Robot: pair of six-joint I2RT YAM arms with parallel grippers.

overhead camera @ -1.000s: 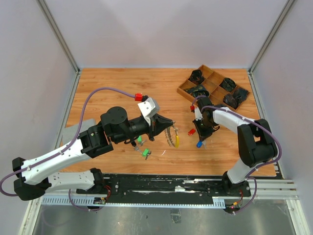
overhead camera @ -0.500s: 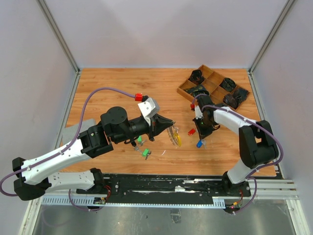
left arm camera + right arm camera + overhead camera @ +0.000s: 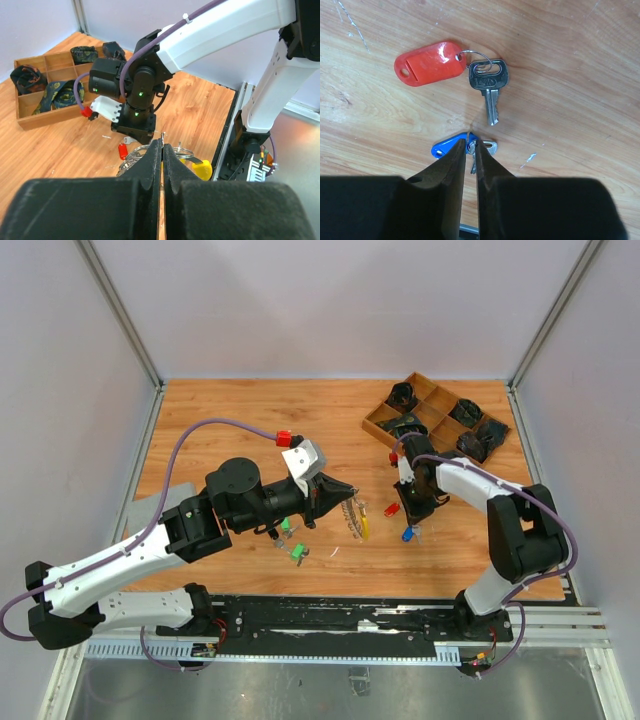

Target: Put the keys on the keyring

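Note:
My left gripper is shut on the keyring, a bundle of silvery wire coils with a yellow curved piece, held high above the table. In the left wrist view the keyring spreads to both sides of the closed fingertips. My right gripper points straight down at the table. Its jaws stand close together around the small ring and blade of the blue key. The red-tagged key lies flat just beyond it. Two green keys lie under the left gripper.
A wooden compartment tray with dark bundled items stands at the back right, and its front wall shows in the left wrist view. A grey pad lies at the table's left edge. The black rail runs along the near edge.

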